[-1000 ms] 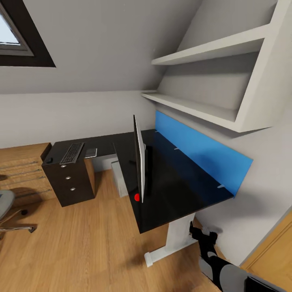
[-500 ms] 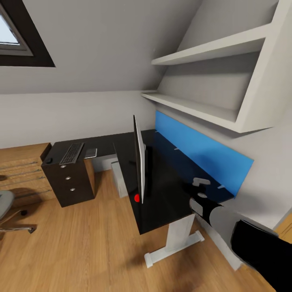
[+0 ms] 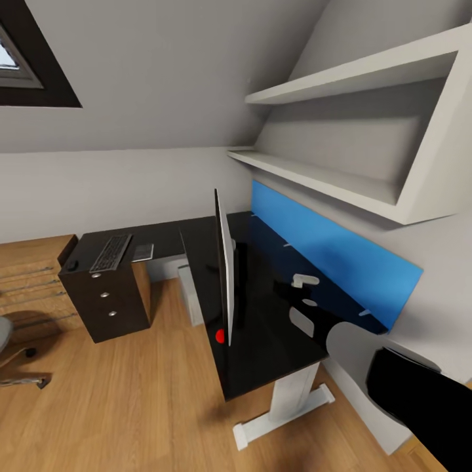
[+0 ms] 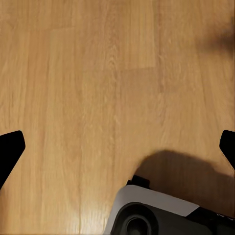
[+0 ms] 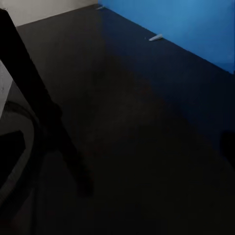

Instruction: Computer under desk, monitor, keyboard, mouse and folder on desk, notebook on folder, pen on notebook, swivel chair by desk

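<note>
Several steps done: the monitor stood on the desk, and the keyboard lay on the desk's far left wing.
Steps left, as I judged: keyboard well apart from the monitor, so not yet beside it; mouse, folder, notebook, pen and chair all unsettled.
Monitor: wide black flat screen seen edge-on, upright near the desk's left edge, with a red dot low on its near end; its thin stand and dark round base showed in the right wrist view.
Keyboard: slim, black, pale lettering, over the silver-knobbed drawers.
Mouse: probably the small dark lump just left of the keyboard; too small to be sure.
Notebook: likely the thin grey rectangle just right of the keyboard.
Computer: pale grey box on the floor under the desk, partly hidden.
Swivel chair: grey seat and chrome base at the left edge, well apart from the desk.
Folder, pen: could not be told.
Right pincer: hovered over the desk between monitor and blue back panel; spread or pressed together, I could not tell.
Left pincer: spread wide over the wooden floor, holding nothing.
</note>
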